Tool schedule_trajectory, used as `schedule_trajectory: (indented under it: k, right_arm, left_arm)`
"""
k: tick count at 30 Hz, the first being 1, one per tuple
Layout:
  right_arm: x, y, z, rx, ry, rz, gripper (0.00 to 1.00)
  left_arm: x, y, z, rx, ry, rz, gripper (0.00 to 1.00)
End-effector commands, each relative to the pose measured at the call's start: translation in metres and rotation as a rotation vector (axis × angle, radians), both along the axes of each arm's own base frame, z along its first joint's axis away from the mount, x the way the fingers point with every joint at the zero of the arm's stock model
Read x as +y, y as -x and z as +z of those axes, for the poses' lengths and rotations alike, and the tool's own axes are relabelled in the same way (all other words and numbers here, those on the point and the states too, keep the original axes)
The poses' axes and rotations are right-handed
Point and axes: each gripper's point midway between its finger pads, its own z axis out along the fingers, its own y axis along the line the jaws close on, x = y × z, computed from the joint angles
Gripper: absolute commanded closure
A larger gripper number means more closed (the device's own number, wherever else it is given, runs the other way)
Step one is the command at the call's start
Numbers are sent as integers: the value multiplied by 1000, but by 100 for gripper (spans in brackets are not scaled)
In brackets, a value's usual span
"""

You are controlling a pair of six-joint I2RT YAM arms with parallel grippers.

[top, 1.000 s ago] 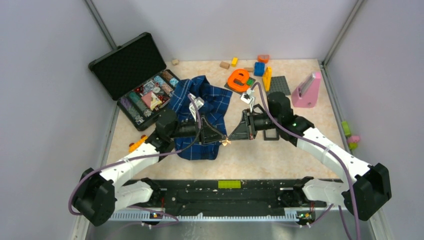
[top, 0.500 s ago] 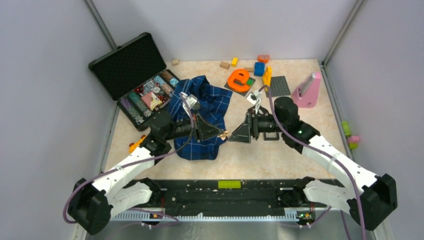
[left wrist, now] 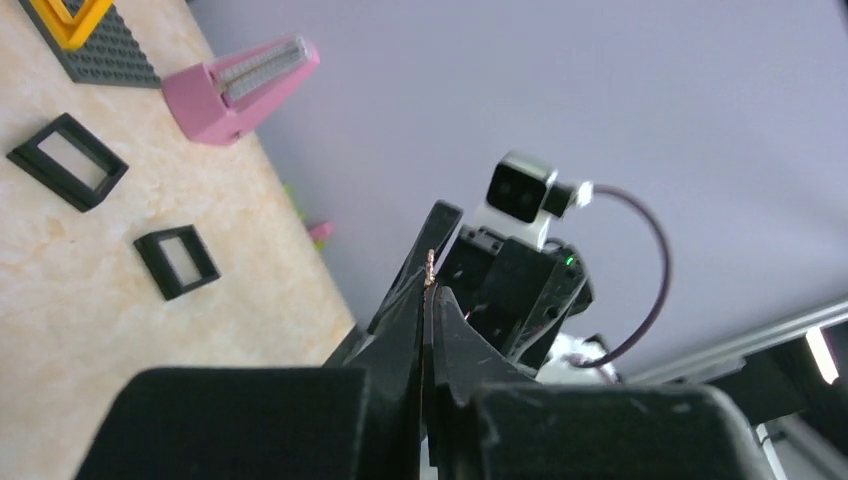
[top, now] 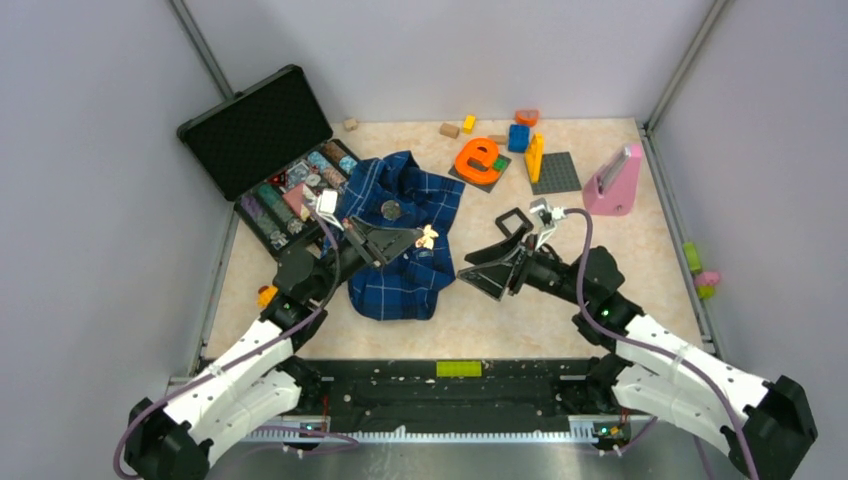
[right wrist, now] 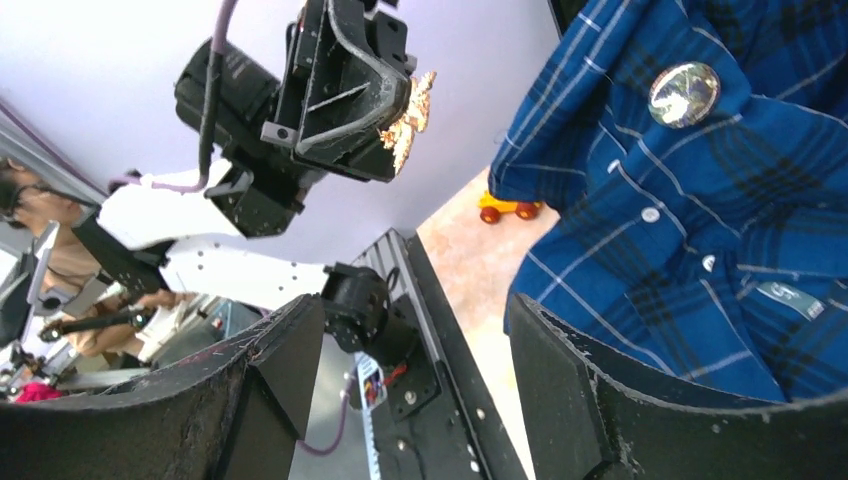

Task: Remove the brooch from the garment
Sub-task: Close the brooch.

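Observation:
The garment, a dark blue plaid shirt, lies crumpled left of the table's centre. The brooch, a small round silvery disc, sits on its upper part and also shows in the right wrist view on the plaid cloth. My left gripper hangs above the shirt, shut on a small gold leaf-shaped piece that sticks out of its tips. My right gripper stands open and empty just right of the shirt, its jaws wide apart.
An open black case of trinkets stands at the left. At the back are an orange letter, toy blocks, a grey baseplate and a pink wedge. A black square frame lies by the right gripper.
Both grippers met at the gold piece a second ago. The right one has opened and risen a little. The left one, shut on the piece, has carried it up over the shirt.

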Motion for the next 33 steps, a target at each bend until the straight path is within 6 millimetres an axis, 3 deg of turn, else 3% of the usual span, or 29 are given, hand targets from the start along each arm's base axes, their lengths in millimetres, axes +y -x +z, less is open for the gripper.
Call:
schedule_trajectory:
  k: [1, 4, 9, 14, 18, 30, 33]
  right_arm:
    - [11, -4, 40, -103, -156, -61, 31]
    - [21, -8, 49, -122, -212, -111, 30]
    - [45, -24, 63, -62, -255, -152, 39]
    - [68, -21, 76, -60, -276, -124, 46]
    - [73, -18, 84, -86, -322, -116, 55]
    - [80, -26, 99, -100, -344, -185, 55]
    - [81, -30, 97, -85, -338, -207, 60]
  left_arm:
    - [30, -14, 35, 118, 247, 145, 100]
    - [36, -19, 35, 223, 310, 169, 100]
    - [36, -18, 39, 288, 382, 143, 100]
    - [36, -19, 33, 343, 382, 141, 100]
    - [36, -16, 32, 371, 400, 125, 100]
    - [38, -13, 29, 361, 435, 108, 100]
    - [39, -11, 29, 343, 448, 98, 100]
